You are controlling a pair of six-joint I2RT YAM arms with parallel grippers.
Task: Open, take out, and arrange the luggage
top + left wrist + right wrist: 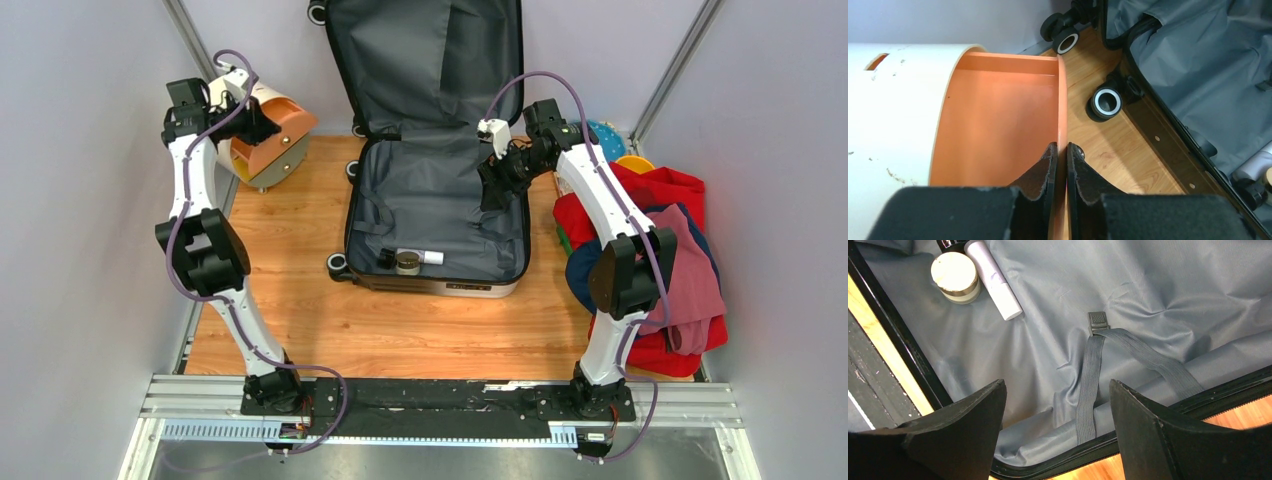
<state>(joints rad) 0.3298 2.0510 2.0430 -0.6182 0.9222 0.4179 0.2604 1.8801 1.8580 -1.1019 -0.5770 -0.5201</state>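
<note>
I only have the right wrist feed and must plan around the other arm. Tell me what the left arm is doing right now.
Observer: The left gripper has its jaws shut on the thin front wall of the orange drawer, which is pulled out of the round cream box.
Operator: Place that box relative to the luggage.
Observer: It sits to the left of the luggage, near the far corner, clear of the shell.
Operator: Now report what is on the other side.
Observer: A pile of clothes in red, pink and blue lies right of the luggage, partly under the right arm.
</note>
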